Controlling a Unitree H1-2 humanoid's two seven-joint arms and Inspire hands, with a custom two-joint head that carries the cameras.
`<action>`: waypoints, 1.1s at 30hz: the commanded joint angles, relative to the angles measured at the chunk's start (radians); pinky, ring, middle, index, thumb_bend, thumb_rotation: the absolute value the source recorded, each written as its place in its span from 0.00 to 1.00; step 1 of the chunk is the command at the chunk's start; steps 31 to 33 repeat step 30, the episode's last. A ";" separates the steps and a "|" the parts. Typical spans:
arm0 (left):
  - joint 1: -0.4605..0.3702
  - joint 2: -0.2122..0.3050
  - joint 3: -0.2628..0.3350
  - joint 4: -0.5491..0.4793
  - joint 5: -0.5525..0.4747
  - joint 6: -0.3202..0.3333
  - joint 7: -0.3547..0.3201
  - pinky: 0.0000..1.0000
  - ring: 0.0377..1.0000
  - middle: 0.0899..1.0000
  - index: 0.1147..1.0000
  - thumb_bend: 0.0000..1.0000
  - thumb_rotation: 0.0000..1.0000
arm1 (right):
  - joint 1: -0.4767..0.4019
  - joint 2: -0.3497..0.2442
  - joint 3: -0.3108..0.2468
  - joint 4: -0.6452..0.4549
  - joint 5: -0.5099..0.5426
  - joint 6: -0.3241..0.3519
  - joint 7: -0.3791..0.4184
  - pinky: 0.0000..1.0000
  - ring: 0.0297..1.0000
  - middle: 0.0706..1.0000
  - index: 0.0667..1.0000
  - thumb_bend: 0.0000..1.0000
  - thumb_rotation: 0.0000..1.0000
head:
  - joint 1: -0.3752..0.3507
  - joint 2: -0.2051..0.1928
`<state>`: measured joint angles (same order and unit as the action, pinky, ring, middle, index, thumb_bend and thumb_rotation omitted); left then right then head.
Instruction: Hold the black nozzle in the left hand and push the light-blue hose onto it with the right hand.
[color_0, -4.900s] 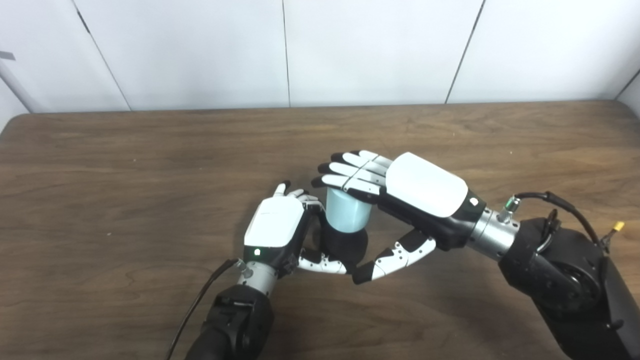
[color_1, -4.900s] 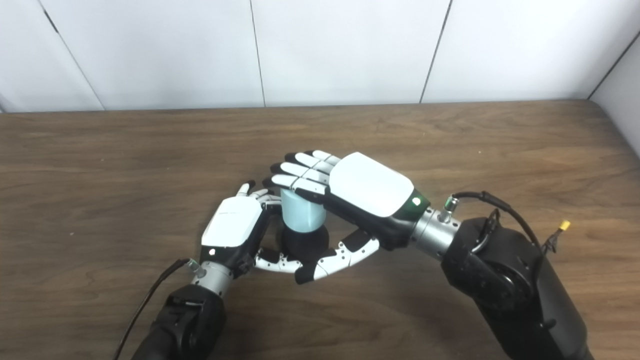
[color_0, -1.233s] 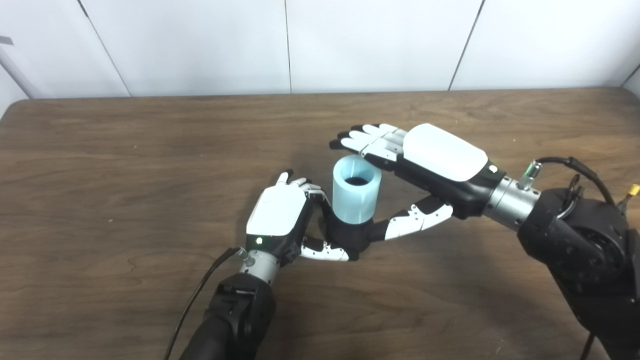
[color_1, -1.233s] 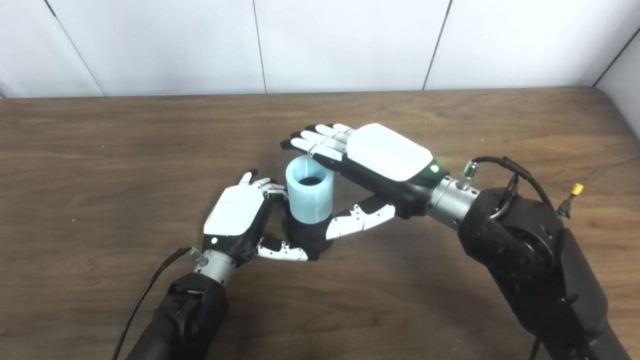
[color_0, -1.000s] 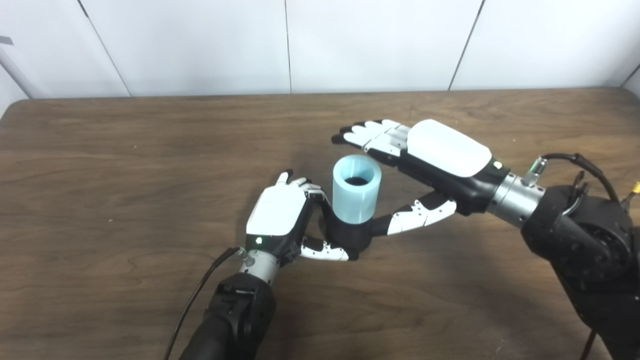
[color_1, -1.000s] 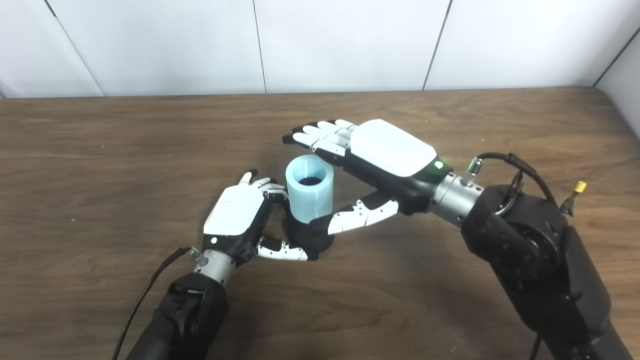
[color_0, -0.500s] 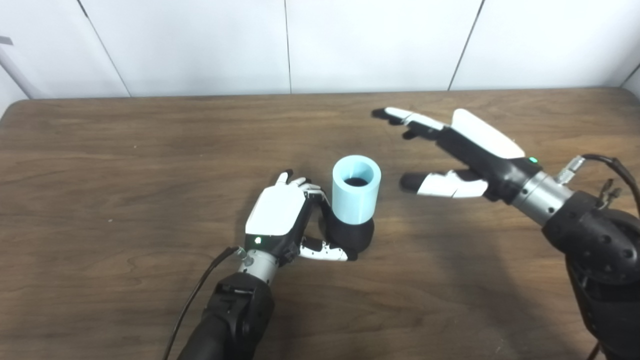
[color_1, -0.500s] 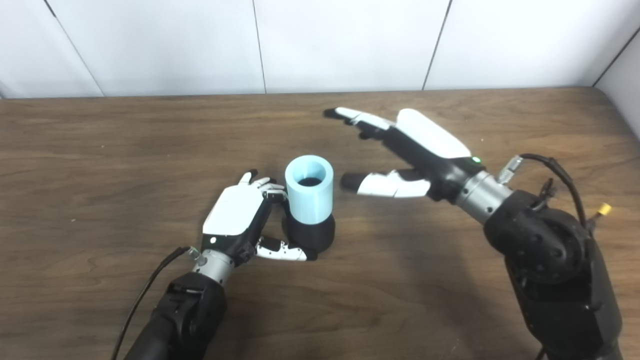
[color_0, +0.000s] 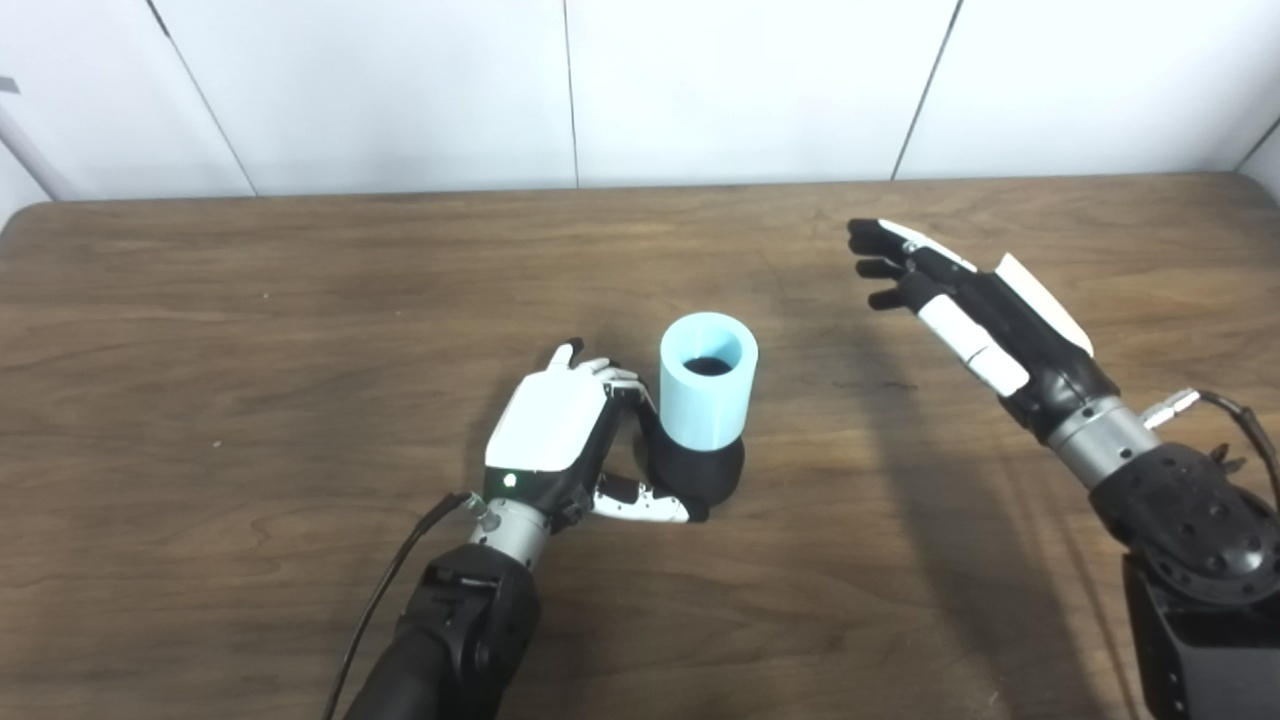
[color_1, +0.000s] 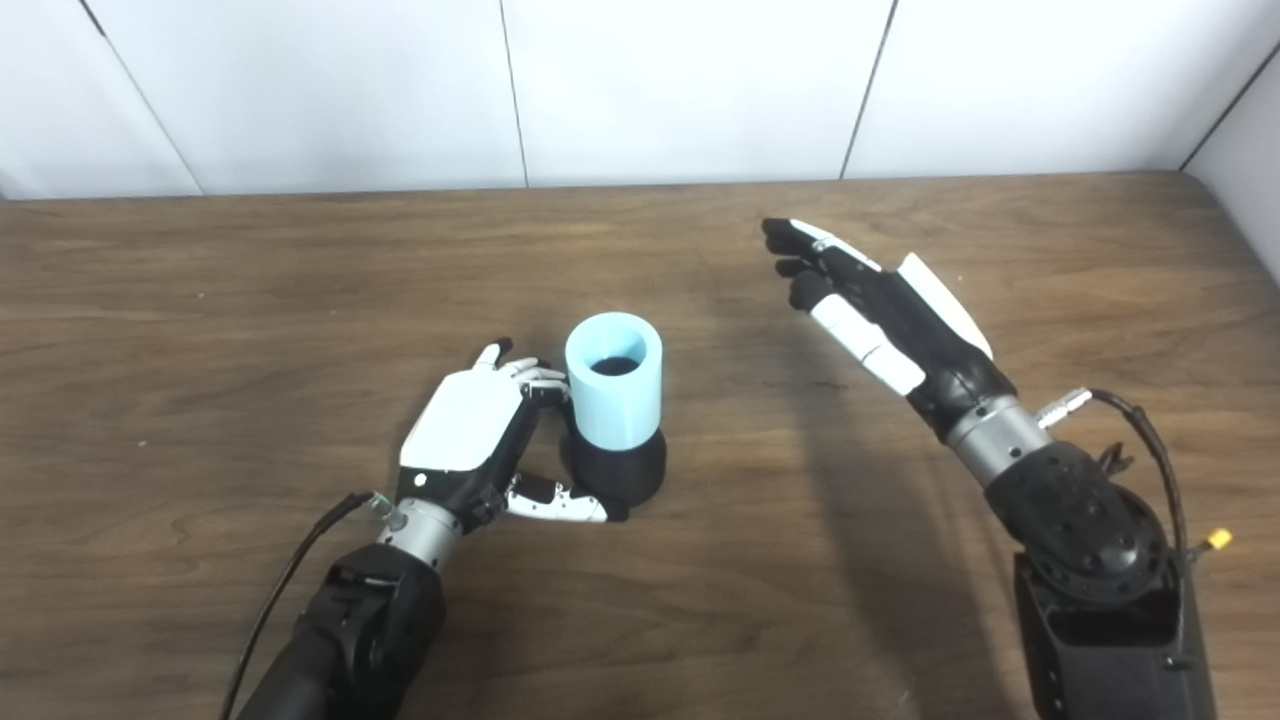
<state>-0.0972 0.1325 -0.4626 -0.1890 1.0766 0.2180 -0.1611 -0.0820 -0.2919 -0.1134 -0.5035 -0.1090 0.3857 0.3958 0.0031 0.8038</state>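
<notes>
The light-blue hose (color_0: 706, 392), a short upright tube, sits on top of the black nozzle (color_0: 698, 472), which stands on the wooden table (color_0: 250, 300) near the middle. My left hand (color_0: 560, 440) is shut on the black nozzle, fingers behind it and thumb in front at its base. My right hand (color_0: 965, 310) is open and empty, raised to the right of the hose and well apart from it, fingers pointing up and left. The same shows in the right eye view, with the hose (color_1: 612, 392) and the right hand (color_1: 880, 310).
A white panelled wall (color_0: 640, 90) runs along the table's far edge. A black cable (color_0: 385, 600) trails from my left wrist. A cable with a yellow tip (color_1: 1215, 540) hangs by my right forearm.
My right hand has let go of the hose, opened, and swung away to the right and turned edge-on. The hose stays on the nozzle. My left hand has not moved.
</notes>
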 joint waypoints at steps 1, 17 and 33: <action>0.006 0.000 0.020 -0.002 -0.013 0.002 0.012 1.00 0.83 0.73 0.58 0.78 0.19 | 0.012 0.018 -0.017 -0.005 0.036 0.006 -0.043 0.83 0.89 0.89 0.88 0.54 1.00 | 0.002 0.000; 0.004 -0.006 0.108 -0.022 -0.132 -0.078 0.120 0.79 0.80 0.81 0.87 1.00 0.56 | 0.080 0.137 -0.005 0.028 0.111 0.066 -0.179 0.86 0.88 0.88 0.90 0.54 1.00 | 0.001 -0.005; 0.018 0.036 0.222 -0.080 -0.331 -0.140 0.107 0.73 0.81 0.84 0.90 1.00 0.63 | 0.074 0.149 0.006 0.020 0.155 0.059 -0.230 0.88 0.90 0.90 0.92 0.52 1.00 | -0.003 -0.011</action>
